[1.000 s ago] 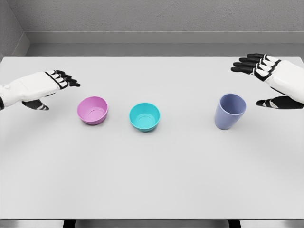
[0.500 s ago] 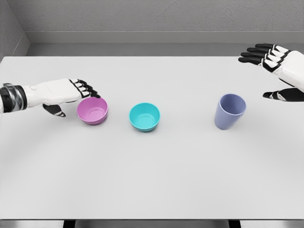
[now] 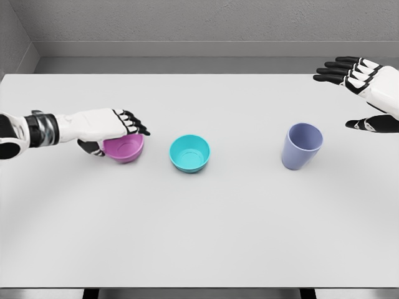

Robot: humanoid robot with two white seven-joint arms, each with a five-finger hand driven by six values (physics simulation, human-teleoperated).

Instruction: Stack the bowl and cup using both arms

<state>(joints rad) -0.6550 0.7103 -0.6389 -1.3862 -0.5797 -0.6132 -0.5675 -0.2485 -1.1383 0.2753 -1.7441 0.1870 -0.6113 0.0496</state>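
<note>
Head view shows me the left hand (image 3: 106, 128) covering the pink bowl's (image 3: 126, 149) far rim; whether it is gripping, I can't tell. Right hand (image 3: 365, 93) hangs spread and empty, partly cut off at the right edge, clear of the cup (image 3: 302, 146).

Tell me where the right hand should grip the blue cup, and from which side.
Grip the blue cup around its side wall, about mid-height, coming in from its right, where the open right hand already hovers. The cup stands upright, mouth up, and narrows toward the base, so a wrap below the wider rim would probably hold. Nothing stands on its right side; the teal bowl sits well to its left.
</note>
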